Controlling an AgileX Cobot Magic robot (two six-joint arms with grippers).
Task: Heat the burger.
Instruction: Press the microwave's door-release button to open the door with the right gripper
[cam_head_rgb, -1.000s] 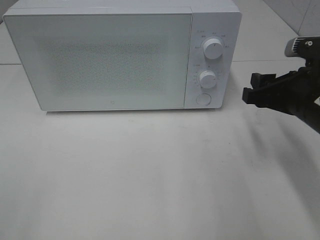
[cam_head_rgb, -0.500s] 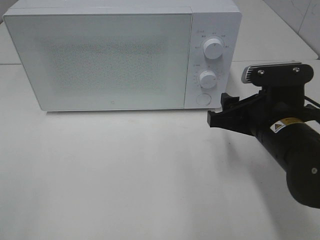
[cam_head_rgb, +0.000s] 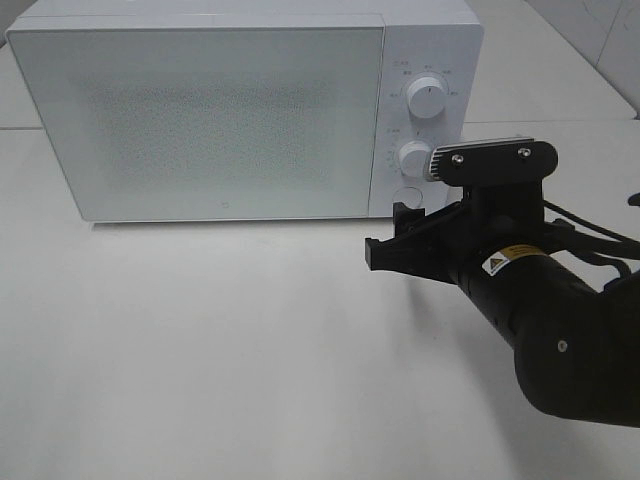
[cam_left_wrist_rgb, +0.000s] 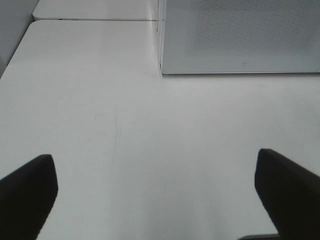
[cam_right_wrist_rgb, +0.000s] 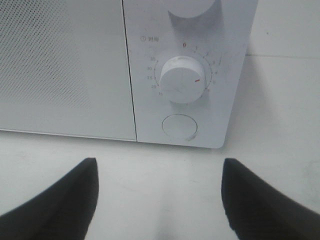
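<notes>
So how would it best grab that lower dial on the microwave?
By the lower dial's round rim, coming straight at the microwave's front and pinching it from both sides: it is a short cylinder sticking out of the flat panel.

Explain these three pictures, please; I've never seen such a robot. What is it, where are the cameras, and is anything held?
It is a robot with two arms, each ending in a two-fingered gripper. One picture comes from a camera mounted high, the other two from cameras on the wrists. A white microwave, door shut, stands on a white table. The right gripper is open and empty, facing the round button below the timer knob. The left gripper is open and empty too. No burger shows in any view.
</notes>
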